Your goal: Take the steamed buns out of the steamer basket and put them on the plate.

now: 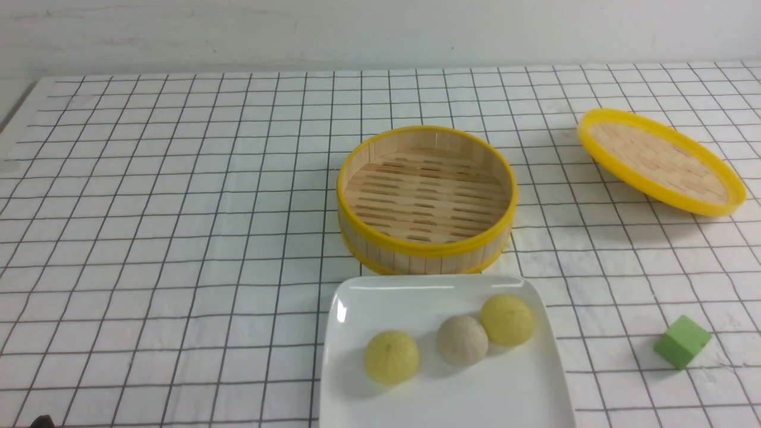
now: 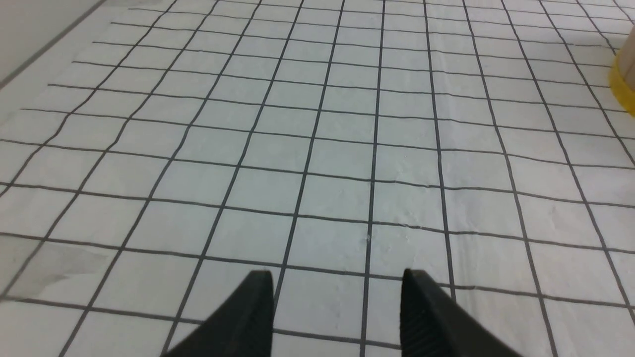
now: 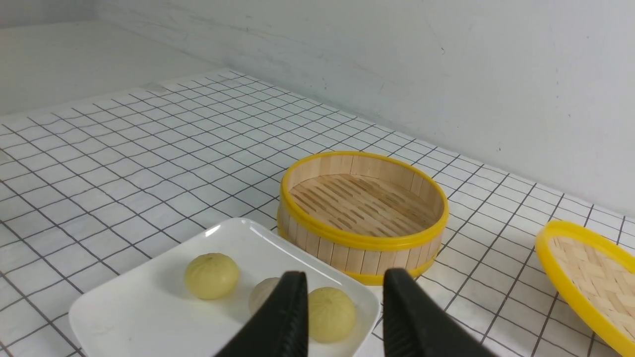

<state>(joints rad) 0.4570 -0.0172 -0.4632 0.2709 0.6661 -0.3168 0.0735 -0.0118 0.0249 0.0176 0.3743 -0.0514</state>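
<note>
A: Front view, your status?
B: You've got all three buns on the white plate: yellow bun a bit apart, beige bun right beside the second yellow bun. Slatted floor of your bamboo steamer basket is bare. Woven lid off, tilted, to the basket's right; green cube on the bench, off the plate, not your target.
A: Left wrist?
B: Your left tool is partly open, nothing between its fingers, just gridded bench cloth beyond.
A: Right wrist?
B: Your right tool is partway open, fingers apart, no grip. A yellow bun shows past the fingers, but it's sitting on the plate.
A: So what's left for you?
B: No transfers, I'd judge; the move looks complete. At most, park your arms.
</note>
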